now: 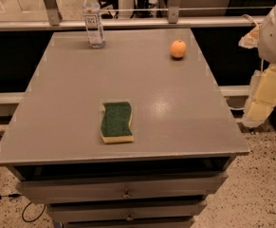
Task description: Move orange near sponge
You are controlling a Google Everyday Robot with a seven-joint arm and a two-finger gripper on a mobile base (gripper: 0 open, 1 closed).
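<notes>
Grey table (185, 122) edge parts orange (178, 48) from gripper (264, 95) at right; sponge (116, 121) mid-front.

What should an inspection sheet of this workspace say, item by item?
Surface: grey table top, flat, with drawers below.
Job's things: orange far right; sponge near the front, green side up; the two are well apart.
Clutter: water bottle, upright, far left.
Grippers: gripper beyond the table's right edge, away from both things.
Cables: black cable on the floor, lower left.
Surroundings: metal rail behind; speckled floor.
</notes>
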